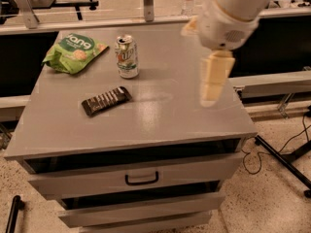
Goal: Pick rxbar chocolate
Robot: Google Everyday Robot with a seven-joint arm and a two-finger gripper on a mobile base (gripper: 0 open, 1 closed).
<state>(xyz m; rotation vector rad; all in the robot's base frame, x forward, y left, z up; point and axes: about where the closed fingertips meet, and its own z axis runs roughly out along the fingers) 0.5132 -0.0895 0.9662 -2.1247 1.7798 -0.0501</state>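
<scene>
We found the gripper point(214, 81) at the upper right of the frame, over the cabinet top point(165, 125); it was open. The rxbar chocolate point(106, 101) lay flat left of centre, apart from the can point(127, 56), probably leaving room for a grasp.

Hand point(212, 89) blurred above table point(184, 118) right side; arm point(238, 6) cut off by top edge; rxbar chocolate point(106, 101) lettering unreadable.

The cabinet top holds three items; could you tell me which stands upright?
The soda can; the chip bag and snack bar lie flat. The gripper hovers to their right.
</scene>
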